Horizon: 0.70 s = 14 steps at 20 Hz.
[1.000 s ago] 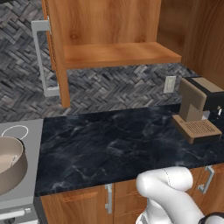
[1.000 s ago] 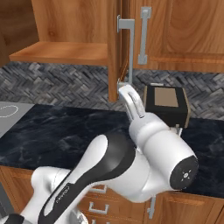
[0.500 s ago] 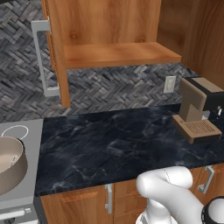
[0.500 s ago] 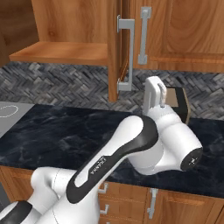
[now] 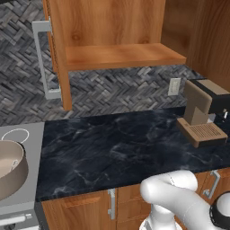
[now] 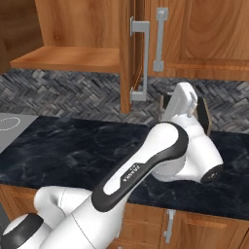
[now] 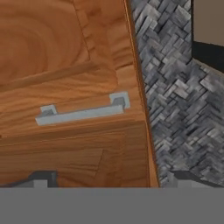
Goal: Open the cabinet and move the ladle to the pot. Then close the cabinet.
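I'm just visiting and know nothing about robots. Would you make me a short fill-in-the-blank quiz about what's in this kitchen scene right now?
1. The cabinet doors stand ____.
2. The pot sits at the ____ edge of the left base view, beside the black marble counter.
3. The coffee machine stands on the ____ end of that counter in the same view.
4. The cabinet's wooden shelf has ____ lying on it.

Missing words: open; left; right; nothing

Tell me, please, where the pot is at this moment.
The pot sits at the far left edge of the left base view, on the grey stove top beside the dark marble counter, below and left of the open cabinet.
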### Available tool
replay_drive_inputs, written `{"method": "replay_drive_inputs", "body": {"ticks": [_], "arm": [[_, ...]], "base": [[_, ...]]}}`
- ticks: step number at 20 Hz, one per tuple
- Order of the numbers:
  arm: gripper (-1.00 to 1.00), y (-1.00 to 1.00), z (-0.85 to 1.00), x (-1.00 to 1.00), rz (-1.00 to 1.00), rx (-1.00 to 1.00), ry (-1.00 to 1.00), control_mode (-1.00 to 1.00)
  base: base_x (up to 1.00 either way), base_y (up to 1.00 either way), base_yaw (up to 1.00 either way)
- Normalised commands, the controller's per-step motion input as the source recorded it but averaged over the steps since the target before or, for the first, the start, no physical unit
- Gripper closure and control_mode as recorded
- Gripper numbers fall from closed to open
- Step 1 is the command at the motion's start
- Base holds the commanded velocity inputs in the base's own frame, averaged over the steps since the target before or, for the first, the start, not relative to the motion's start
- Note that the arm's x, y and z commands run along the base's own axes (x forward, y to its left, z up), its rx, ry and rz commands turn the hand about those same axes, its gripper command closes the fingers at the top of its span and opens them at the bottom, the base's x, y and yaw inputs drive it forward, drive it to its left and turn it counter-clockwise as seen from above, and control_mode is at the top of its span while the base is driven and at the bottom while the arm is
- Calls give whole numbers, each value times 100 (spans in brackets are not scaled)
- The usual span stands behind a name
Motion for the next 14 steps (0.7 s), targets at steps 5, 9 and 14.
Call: {"method": "replay_drive_inputs", "body": {"ticks": [5,9,14], "arm": [[-100,2,7,10,8,8,-15,-100],[-100,15,7,21,14,0,-16,-100],[-100,11,8,10,15,0,-16,-100]], "base": [[0,0,0],[0,0,0],[0,0,0]]}}
